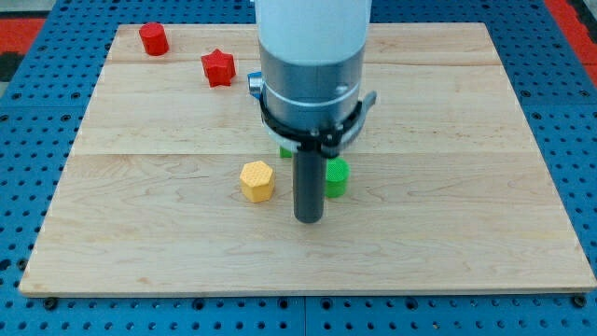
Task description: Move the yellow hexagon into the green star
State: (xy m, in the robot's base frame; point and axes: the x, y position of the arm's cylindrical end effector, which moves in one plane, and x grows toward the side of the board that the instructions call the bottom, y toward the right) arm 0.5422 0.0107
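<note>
Yellow hexagon (256, 180): light, rigid, slides easily; push flat face. My tip (309, 219) at its 4 o'clock, apart. Green block (335, 176), shape unclear, 3 o'clock. End effector: bare rod, no jaws.

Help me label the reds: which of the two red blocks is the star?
The red star, the one nearer my tip. The other red block, rounder with no points, sits farther toward the view's top left.

blue pegboard floor (37, 121), pale wooden board (466, 187)
</note>
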